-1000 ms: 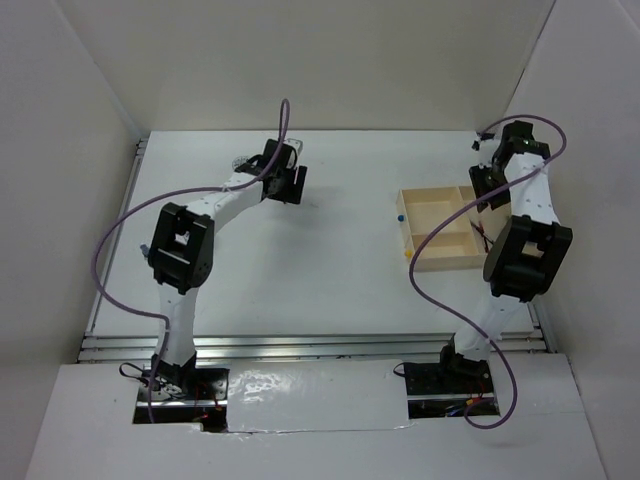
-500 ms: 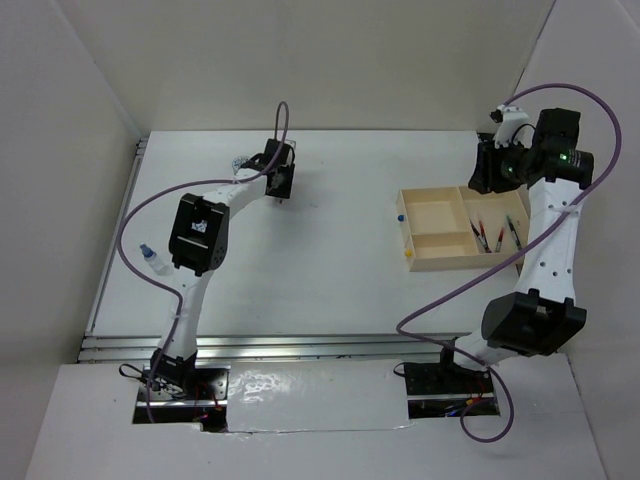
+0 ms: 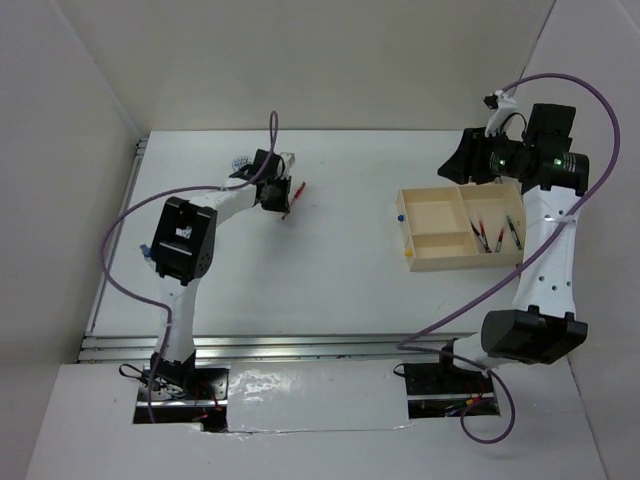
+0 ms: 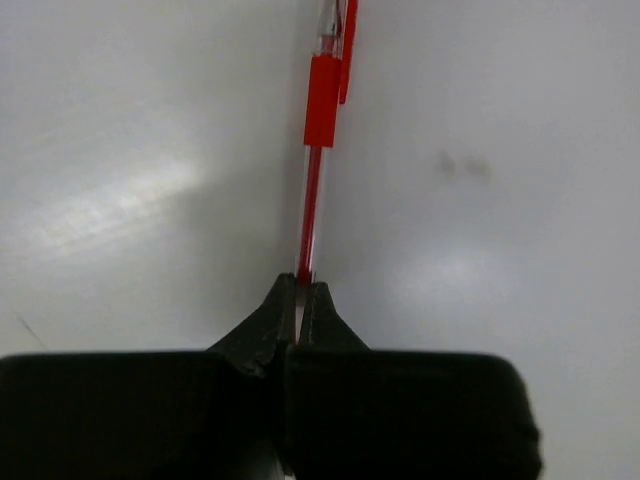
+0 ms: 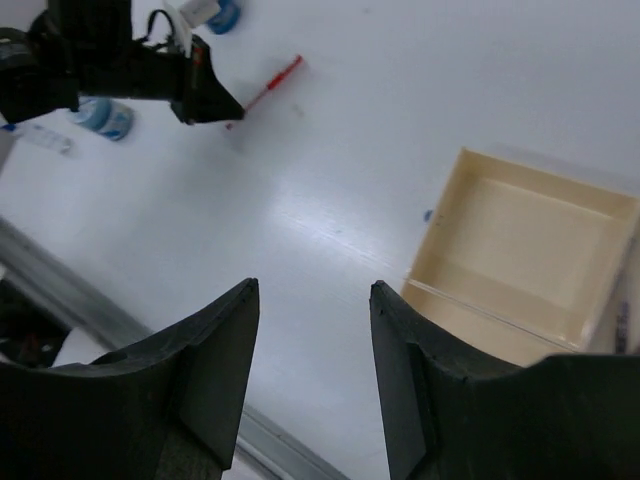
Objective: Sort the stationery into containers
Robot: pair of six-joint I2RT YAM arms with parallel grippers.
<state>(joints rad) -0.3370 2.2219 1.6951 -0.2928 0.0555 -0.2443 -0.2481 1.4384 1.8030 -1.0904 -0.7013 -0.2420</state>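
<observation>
1. Your red pen [image 4: 318, 150] is thin, with a clear barrel, a red core and a red clipped cap. It is at the left of the white table [image 3: 340, 260], well apart from the tray.
2. The left gripper [image 4: 298, 300] has its fingers pinched tight on the pen's near tip. The rest of the pen points straight out past them.
3. The beige tray [image 3: 432, 266] sits on the right, with four pens [image 3: 499, 236] in its right compartment.
4. Your right gripper [image 5: 312, 335] hangs near the tray, fingers apart with nothing between them.

Slim clear-barrelled plastic pen [image 4: 325, 90] was red-capped, shallow rectangular tray [image 3: 455, 265] was beige, small round roll [image 5: 105, 117] was blue-and-white patterned.
</observation>
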